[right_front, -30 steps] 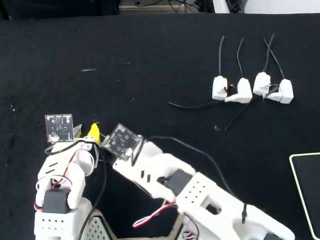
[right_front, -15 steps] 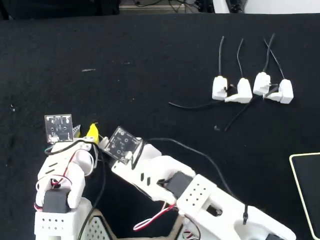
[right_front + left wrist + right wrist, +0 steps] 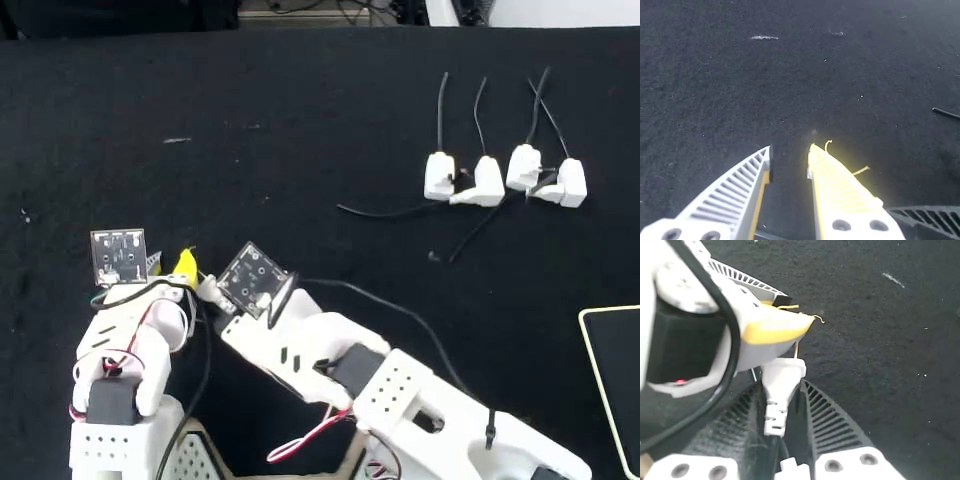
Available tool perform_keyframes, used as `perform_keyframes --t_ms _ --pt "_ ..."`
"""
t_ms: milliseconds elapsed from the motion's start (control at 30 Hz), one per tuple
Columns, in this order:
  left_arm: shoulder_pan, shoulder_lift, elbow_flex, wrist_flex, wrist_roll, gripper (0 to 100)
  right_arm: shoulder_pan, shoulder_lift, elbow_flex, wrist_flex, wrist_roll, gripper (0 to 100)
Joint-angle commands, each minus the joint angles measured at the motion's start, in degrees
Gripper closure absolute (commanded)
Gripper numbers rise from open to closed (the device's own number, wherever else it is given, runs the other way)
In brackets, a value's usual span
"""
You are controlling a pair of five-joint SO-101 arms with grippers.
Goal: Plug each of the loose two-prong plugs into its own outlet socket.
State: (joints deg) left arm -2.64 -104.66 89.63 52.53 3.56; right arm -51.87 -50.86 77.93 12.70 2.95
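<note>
The plug (image 3: pixel 784 376) is white and sits clamped between the two black ribbed fingers (image 3: pixel 827 422) of the right gripper (image 3: pixel 780 386), its body lying along the gap and its head poking out past the tips. In the high view it is a small white bit (image 3: pixel 206 289) at about 7 o'clock on the table (image 3: pixel 300 130), low and near the front edge. The head lies just under the yellow finger (image 3: pixel 777 326) of the left gripper (image 3: pixel 790 149); whether the two touch cannot be told.

The left gripper's fingers, one white and one yellow, stand a little apart with nothing between them, tips well above the black cloth. It sits at 9 o'clock from the plug, right beside it, with the right arm coming in from 4 o'clock.

Well apart, at about 2 o'clock on the table, four white blocks (image 3: pixel 440 175) lie in a row, each with a thin black cord (image 3: pixel 442 100) running away toward 12 o'clock. Two more cords (image 3: pixel 385 211) trail off below them, one toward 9 o'clock and one toward 8 o'clock.

At 4 o'clock, on the table's edge, lies a dark slab (image 3: pixel 612 370) with a yellow rim
</note>
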Motion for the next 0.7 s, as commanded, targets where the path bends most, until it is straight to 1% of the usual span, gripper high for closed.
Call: perform_keyframes --t_ms 0,267,533,667 --pt "1.10 0.18 0.75 -0.70 -0.44 87 1.32 -2.77 -1.98 -0.35 -1.23 98.8" --pt "1.10 0.18 0.92 -0.70 -0.44 87 1.32 -2.95 -2.33 -0.35 -2.37 98.8" --pt "1.10 0.18 1.36 -0.79 -0.44 87 1.41 -10.15 0.48 0.00 -2.11 98.8" --pt "1.10 0.18 1.27 -0.79 -0.44 87 1.41 -11.12 0.92 0.00 -1.93 98.8"
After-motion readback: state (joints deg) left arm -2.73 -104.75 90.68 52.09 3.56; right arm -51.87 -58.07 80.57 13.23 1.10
